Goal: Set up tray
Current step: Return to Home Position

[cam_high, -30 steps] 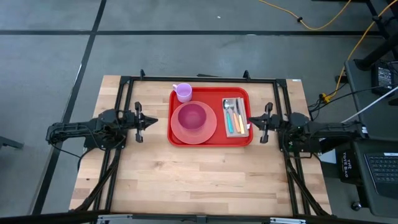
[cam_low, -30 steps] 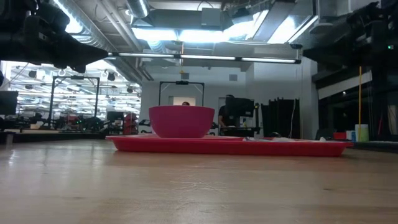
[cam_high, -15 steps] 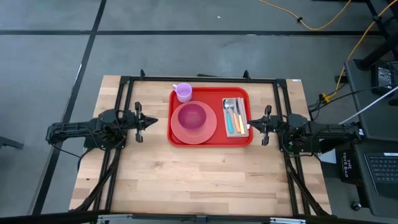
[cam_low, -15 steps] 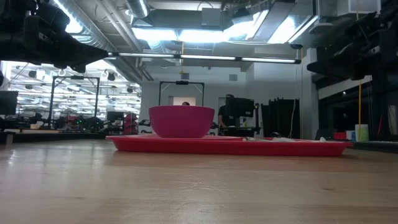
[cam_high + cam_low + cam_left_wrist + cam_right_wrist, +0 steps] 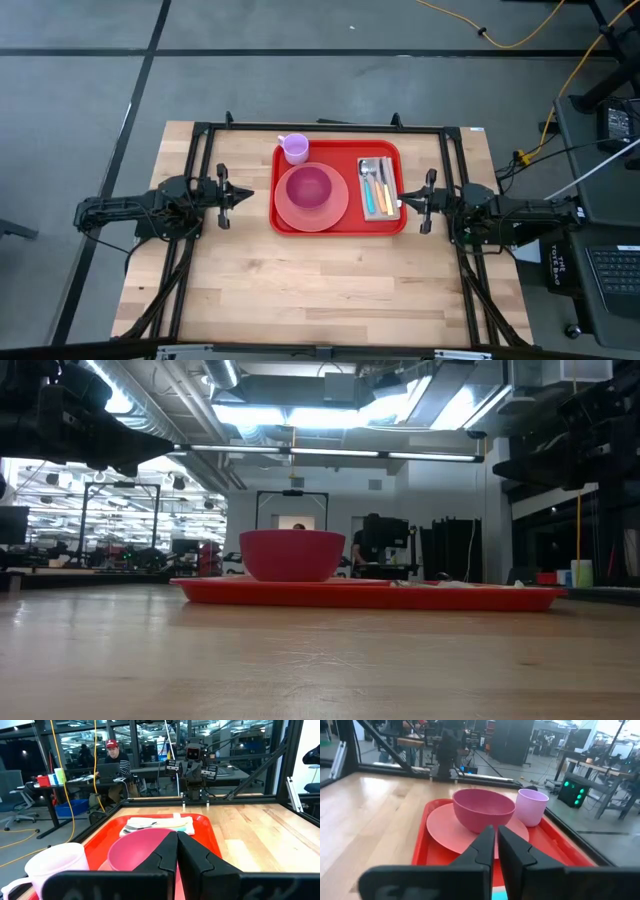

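Red tray (image 5: 352,150) lies near the far edge of the bench (image 5: 320,280), between the left gripper (image 5: 246,194) and right gripper (image 5: 404,201), both closed, holding nothing.

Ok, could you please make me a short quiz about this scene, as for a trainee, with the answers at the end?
1. True or false: the bowl stands on the pink plate.
2. Where is the lilac cup? A) inside the bowl B) on the tray, beside the plate C) held in a claw
3. How many pieces of cutlery lie on the napkin?

Key: 1 true. 2 B. 3 three. Note that the left claw and the right claw are both shut and empty, one at each side of the tray.
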Available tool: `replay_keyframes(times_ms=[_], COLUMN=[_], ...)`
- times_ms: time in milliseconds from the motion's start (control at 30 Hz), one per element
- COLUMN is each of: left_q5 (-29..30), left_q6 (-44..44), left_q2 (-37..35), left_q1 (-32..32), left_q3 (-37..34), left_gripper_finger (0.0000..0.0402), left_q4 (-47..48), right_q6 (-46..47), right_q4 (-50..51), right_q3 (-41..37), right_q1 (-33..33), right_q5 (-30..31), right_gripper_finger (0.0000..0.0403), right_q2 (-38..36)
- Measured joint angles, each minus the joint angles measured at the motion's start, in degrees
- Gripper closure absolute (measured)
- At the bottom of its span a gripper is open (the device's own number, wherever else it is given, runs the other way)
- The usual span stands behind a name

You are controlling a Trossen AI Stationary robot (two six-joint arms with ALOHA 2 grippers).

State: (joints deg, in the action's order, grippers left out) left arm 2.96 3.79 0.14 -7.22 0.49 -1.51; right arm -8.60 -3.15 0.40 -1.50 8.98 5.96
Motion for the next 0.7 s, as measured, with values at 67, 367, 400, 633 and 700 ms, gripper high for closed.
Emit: replay_keyframes(times_ms=[67,367,400,633,700], left_q5=[0.0,0.0,0.0,0.0,0.0], left_q6=[-0.02,-0.02,-0.02,-0.02,-0.02], left_q2=[0.0,0.0,0.0,0.0,0.0], left_q1=[0.0,0.0,0.0,0.0,0.0], left_q3=[0.0,0.0,0.0,0.0,0.0], left_gripper_finger=[0.0398,0.0398,0.0398,0.0398,0.0398], left_q4=[0.02,0.02,0.02,0.02,0.02], right_q6=[-0.56,-0.52,-0.52,-0.23,1.3], right_q4=[0.03,0.05,0.04,0.05,0.05], right_q3=[0.0,0.0,0.0,0.0,0.0], right_q1=[0.0,0.0,0.0,0.0,0.0], right_q5=[0.01,0.0,0.01,0.0,0.02], right_gripper_finger=[0.0376,0.0375,0.0375,0.0375,0.0375], right_q2=[0.0,0.0,0.0,0.0,0.0])
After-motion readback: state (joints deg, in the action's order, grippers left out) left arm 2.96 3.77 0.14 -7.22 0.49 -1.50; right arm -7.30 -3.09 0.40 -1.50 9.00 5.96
